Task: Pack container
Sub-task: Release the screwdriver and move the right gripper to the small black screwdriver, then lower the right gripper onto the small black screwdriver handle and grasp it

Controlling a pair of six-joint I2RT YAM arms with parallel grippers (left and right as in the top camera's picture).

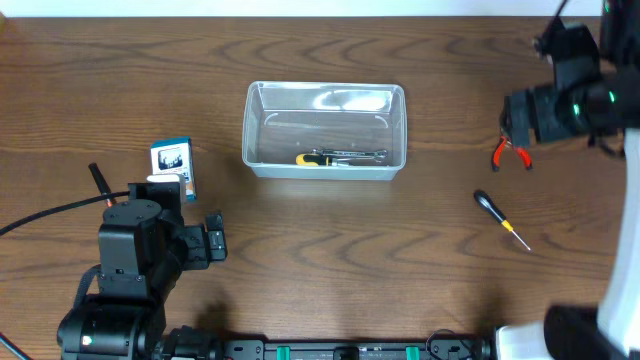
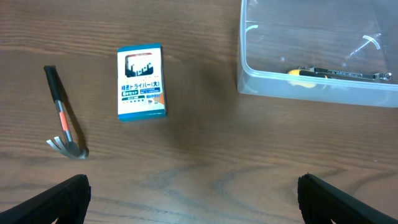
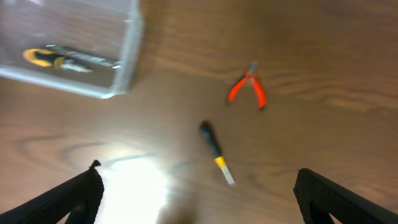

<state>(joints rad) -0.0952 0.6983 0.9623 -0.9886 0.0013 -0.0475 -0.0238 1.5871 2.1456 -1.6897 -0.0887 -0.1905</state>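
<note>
The clear plastic container [image 1: 325,171] stands at the middle back of the table, with a yellow-handled tool [image 1: 325,157] lying inside. It also shows in the left wrist view [image 2: 311,93] and the right wrist view [image 3: 127,62]. My left gripper [image 1: 165,195] [image 2: 196,199] is open and empty, held above the table near a blue-and-white box [image 1: 172,160] [image 2: 141,81]. My right gripper [image 1: 520,118] [image 3: 199,193] is open and empty, up high over red pliers [image 1: 510,152] [image 3: 247,89] and a black-handled screwdriver [image 1: 495,212] [image 3: 214,151].
A small hand rake with a black and red handle lies left of the box; in the overhead view [image 1: 97,178] only its handle shows beside my left arm. A bright glare patch lies on the wood in the right wrist view.
</note>
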